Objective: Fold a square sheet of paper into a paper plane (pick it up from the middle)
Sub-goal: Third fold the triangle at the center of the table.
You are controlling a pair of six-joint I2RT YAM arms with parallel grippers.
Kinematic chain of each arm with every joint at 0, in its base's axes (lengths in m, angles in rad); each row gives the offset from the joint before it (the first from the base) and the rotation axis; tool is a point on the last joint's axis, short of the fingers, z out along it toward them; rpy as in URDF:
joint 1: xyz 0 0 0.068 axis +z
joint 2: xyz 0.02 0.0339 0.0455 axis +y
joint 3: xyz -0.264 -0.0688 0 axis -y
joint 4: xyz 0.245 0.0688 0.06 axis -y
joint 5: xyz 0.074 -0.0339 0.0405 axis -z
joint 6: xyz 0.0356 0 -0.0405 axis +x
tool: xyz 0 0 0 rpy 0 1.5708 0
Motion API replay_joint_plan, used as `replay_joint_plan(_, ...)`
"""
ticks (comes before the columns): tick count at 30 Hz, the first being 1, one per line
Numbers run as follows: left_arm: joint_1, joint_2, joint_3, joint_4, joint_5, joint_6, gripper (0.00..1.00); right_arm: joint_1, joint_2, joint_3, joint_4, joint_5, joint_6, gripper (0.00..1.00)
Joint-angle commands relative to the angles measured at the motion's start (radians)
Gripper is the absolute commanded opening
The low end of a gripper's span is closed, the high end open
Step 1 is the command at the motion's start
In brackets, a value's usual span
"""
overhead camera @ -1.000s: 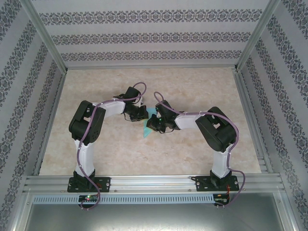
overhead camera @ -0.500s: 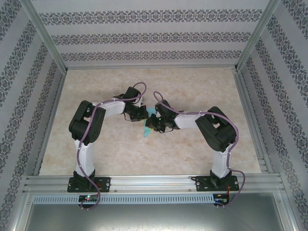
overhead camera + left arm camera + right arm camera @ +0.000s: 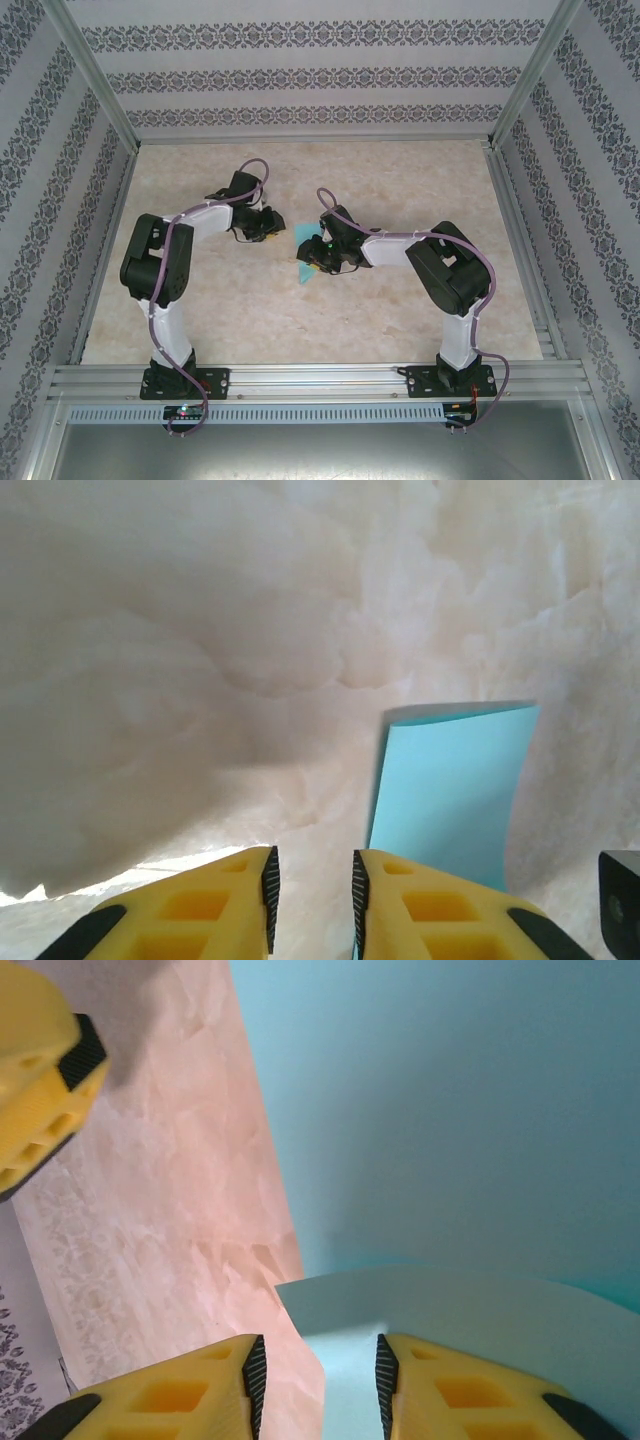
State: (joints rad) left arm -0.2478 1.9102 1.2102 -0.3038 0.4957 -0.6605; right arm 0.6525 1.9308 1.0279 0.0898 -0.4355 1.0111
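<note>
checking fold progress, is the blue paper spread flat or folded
Folded, at least partly: by the right gripper a paler layer overlaps the turquoise paper. How many folds, cannot tell.

Turquoise paper (image 3: 304, 274) partly hidden under right arm (image 3: 385, 247), fold shape unclear

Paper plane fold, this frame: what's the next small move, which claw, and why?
Probably ease the right claw shut on the paper: a lifted flap edge sits in the gap between its fingers, which stand apart. The left claw is open with nothing between its fingers, beside the paper, so it looks out of the way.
</note>
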Motion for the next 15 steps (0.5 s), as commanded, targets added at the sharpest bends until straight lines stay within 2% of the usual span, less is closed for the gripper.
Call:
replay_joint_plan(1, -0.006, -0.037, -0.023, 0.013, 0.019, -0.007, 0.28, 0.008, 0.035, -0.001, -0.062, 0.035, -0.028, 0.38)
replay_joint_plan(6, -0.014, -0.046, -0.045, 0.047, 0.092, -0.003, 0.20, 0.003, 0.028, -0.007, -0.074, 0.038, -0.020, 0.26)
replay_joint_plan(10, -0.044, -0.055, -0.045, 0.033, 0.115, 0.015, 0.15, 0.003, 0.030, -0.008, -0.086, 0.040, -0.018, 0.13)
replay_joint_plan(15, -0.094, -0.056, -0.050, 0.023, 0.136, 0.031, 0.10, 0.003, 0.032, -0.004, -0.116, 0.051, -0.029, 0.03)
